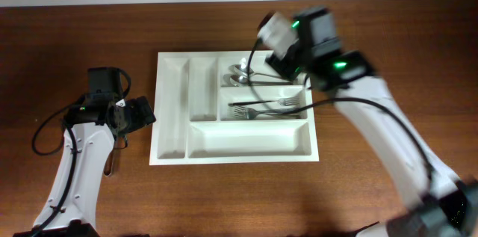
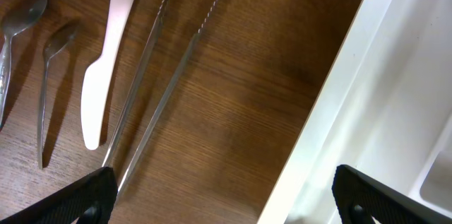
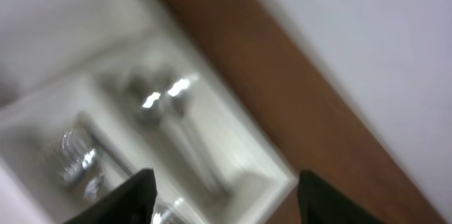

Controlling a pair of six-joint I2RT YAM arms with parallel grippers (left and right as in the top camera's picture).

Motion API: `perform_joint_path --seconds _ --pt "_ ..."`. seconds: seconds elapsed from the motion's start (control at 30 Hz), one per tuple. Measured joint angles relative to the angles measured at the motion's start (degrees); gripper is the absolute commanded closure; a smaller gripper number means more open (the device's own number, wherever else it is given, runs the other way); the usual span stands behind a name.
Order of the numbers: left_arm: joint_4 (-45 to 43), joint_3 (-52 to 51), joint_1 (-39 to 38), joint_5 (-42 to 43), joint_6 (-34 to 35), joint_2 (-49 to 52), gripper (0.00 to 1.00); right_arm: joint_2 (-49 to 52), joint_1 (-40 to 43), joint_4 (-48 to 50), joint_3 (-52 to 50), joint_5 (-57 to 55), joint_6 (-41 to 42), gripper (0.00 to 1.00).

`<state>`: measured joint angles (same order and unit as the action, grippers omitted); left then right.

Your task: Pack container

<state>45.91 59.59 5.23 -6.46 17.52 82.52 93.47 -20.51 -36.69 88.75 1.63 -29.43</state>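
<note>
Cutlery waiting to be packed lies on the brown table at my far left. There are two loose spoons, a white plastic knife and a pair of thin metal rods with serrated tips, perhaps tongs, all side by side.

My left gripper hangs over them, just beside the container's left rim. Its fingers are spread wide with nothing between them. I judge it is placed there to choose the next piece.

The container, a large white tray, sits mid-table. Its two narrow upright compartments on the left and the wide bottom one look bare. Packed spoons lie in the top wide compartment and forks in the middle one, the spoons' heads to the left. I take it they are sorted by kind, each kind in its own slot.

My right gripper hovers above the spoon compartment, fingers parted and holding nothing; its view is blurred.

No brand, label or writing can be read anywhere.
</note>
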Motion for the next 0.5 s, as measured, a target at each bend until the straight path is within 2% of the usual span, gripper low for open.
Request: perform_joint_path --seconds 0.2,0.43,0.5 --pt "0.02 0.0 0.0 0.0 0.0 0.0 0.01 -9.6 9.79 -10.36 9.97 -4.26 13.57 0.29" --pt "0.0 0.0 0.0 -0.02 0.0 0.0 0.01 -13.11 26.36 -21.75 10.45 -5.2 26.14 0.29" --pt "0.0 0.0 0.0 0.0 0.0 0.0 0.01 -13.55 29.62 -23.08 10.36 -4.81 27.98 0.23"
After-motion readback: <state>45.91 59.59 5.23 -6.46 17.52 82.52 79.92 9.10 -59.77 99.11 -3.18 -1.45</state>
